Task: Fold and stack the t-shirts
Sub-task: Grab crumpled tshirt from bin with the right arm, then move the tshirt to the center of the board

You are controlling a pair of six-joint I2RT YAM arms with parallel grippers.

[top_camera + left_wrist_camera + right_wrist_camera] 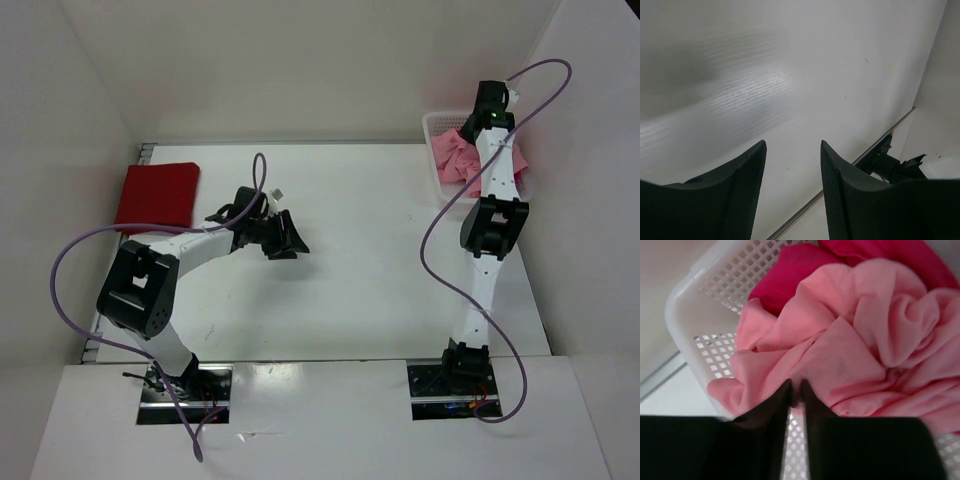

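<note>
- While the left arm (150,285) stays bent over the left half of the white table (370,260), the top view shows the right arm (487,250) stretched straight out to the far right corner. There it crosses over a white mesh basket (437,125) and hides part of it.
- A purple cable (423,245) loops beside that arm.
- Also from above, the left gripper (290,240) hangs over bare table near the middle, well apart from any cloth.
- The dark red shirt (157,195) lies folded flat in a neat rectangle at the far left of the table.
- The light pink shirt (452,152) sits bunched in the basket and stays inside its near rim.
- From the left wrist, only bare table shows below, with a dark bracket (890,162) at the table's edge on the right.
- The two fingers there stand clearly apart, with nothing between them and nothing touched.
- From the right wrist, the basket wall curves round on the left, and the crumpled light pink shirt fills most of the picture.
- The right gripper (795,384) is closed to a thin slit, its tips nipping a fold of the light pink shirt, whose creases draw in toward them.
- The magenta shirt (790,270) lies behind and partly under the pink one, deeper in the basket.
</note>
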